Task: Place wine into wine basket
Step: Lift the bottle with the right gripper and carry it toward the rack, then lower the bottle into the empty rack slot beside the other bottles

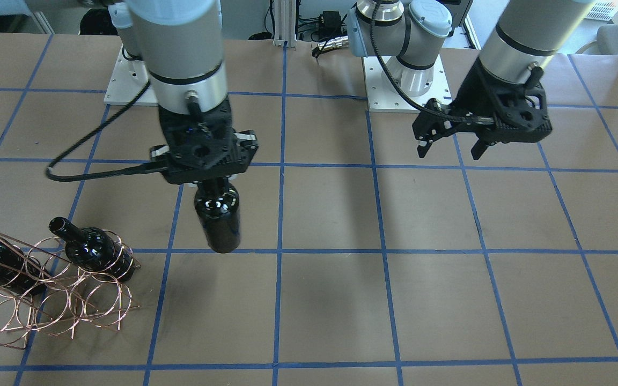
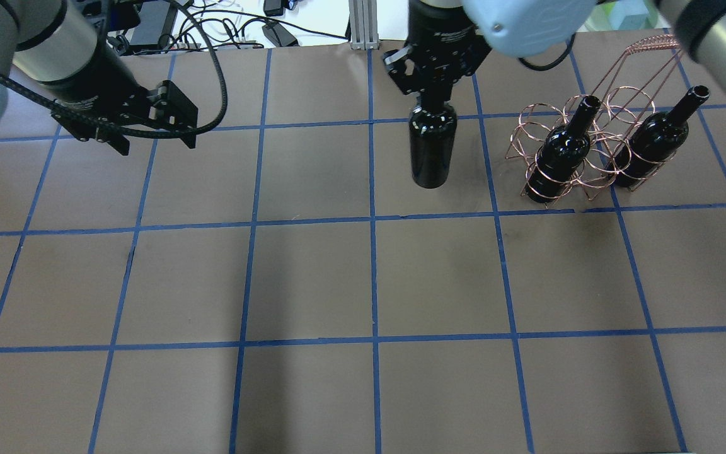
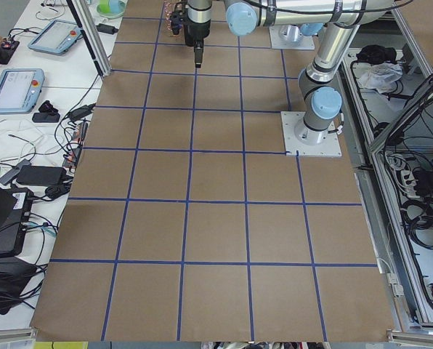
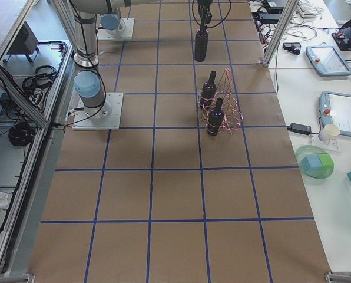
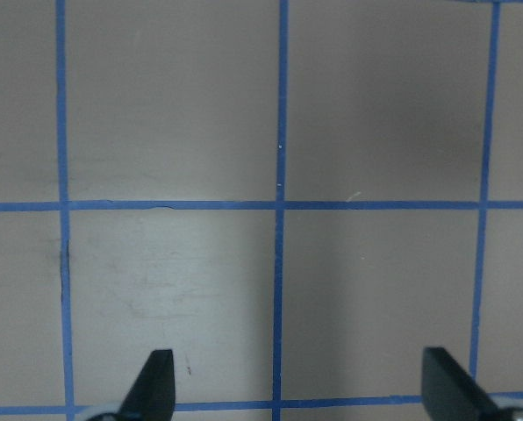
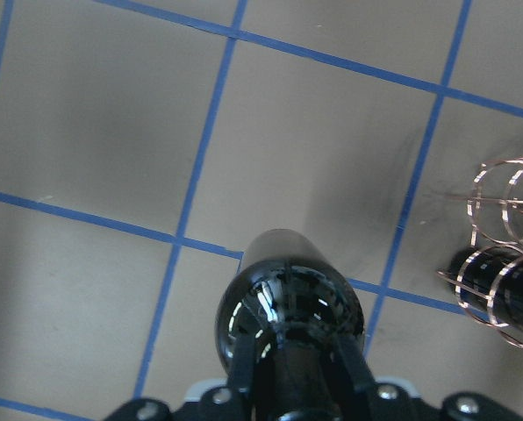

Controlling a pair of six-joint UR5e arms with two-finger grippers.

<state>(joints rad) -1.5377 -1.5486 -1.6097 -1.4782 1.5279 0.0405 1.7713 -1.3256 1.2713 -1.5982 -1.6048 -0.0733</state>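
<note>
Right hand (image 1: 210, 181) clamped tight on the neck of the wine (image 1: 218, 220), bottle hanging upright over the bench (image 1: 341, 300), apart from the wine basket (image 1: 73, 300) by the operators' edge. Left hand (image 1: 450, 153) spread wide, holding nothing.

Open desk (image 2: 489, 265) separates the right tool (image 2: 436, 104), clamped on the wine (image 2: 431, 151), from the wine basket (image 2: 596, 120). There the near bottle (image 2: 561, 154) and far bottle (image 2: 650, 145) block two slots; loops between them gape. The left tool (image 2: 157, 145), jaws spread, hangs well apart on the opposite side.
</note>
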